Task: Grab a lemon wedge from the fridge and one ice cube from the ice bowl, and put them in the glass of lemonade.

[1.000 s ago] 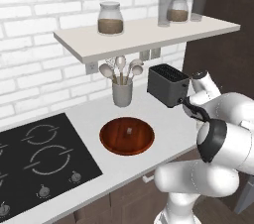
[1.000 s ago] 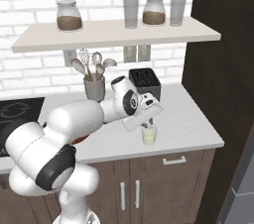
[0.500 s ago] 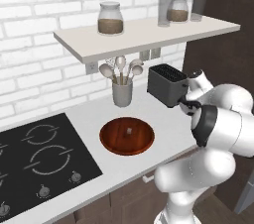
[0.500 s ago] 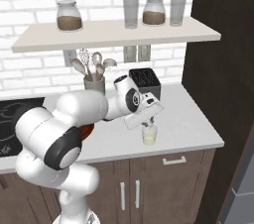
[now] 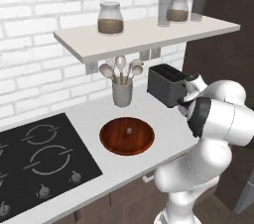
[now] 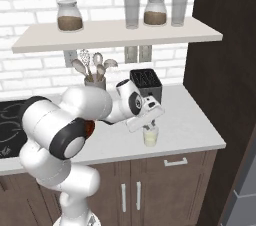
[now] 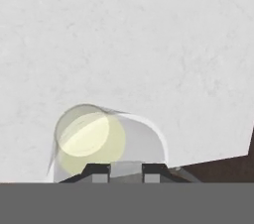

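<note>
Hand view: glass of lemonade (image 7: 89, 141) just beyond tool (image 7: 126, 171); jaws narrowly apart, pinching a clear ice cube.

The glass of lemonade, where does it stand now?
In the right base view the glass of lemonade stands on the counter near its front edge, before the toaster.

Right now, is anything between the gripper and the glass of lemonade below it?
Nothing visible. The gripper hangs just above the glass of lemonade, whose open mouth lies bare under the fingertips on the counter.
</note>
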Controlling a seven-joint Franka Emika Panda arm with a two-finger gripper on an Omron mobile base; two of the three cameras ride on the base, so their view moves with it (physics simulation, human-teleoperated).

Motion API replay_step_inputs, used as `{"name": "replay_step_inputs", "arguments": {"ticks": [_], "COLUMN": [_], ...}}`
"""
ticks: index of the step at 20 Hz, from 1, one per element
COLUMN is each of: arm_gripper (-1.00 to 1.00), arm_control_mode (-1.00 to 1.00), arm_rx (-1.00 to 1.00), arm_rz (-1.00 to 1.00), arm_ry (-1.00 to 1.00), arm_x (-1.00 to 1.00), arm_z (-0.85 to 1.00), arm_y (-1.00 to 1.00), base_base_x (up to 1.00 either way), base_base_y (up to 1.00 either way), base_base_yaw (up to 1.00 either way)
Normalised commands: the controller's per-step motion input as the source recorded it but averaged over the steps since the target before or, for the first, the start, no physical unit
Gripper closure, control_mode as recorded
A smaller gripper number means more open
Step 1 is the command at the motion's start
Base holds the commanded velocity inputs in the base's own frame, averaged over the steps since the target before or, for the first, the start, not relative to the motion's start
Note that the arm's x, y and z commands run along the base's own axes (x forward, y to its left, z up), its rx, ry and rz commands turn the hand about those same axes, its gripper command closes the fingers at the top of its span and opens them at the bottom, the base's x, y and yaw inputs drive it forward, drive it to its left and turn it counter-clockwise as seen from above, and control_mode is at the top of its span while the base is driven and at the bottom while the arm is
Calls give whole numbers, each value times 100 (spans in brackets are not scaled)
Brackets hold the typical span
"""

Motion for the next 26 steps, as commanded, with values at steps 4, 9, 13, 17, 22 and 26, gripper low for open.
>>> {"name": "replay_step_inputs", "arguments": {"ticks": [4,9,13,17,22,26], "arm_gripper": [100,100,100,100,100,100], "arm_control_mode": [-100,-100,-100,-100,-100,-100], "arm_rx": [0,0,0,0,0,0], "arm_rz": [0,0,0,0,0,0], "arm_ry": [0,0,0,0,-1,-5], "arm_x": [12,9,4,0,-12,-19], "arm_z": [-19,-18,-5,1,6,0], "arm_y": [0,0,0,0,0,0], "base_base_x": [0,0,0,0,0,0], "base_base_y": [0,0,0,0,0,0], "base_base_yaw": [0,0,0,0,0,0]}}
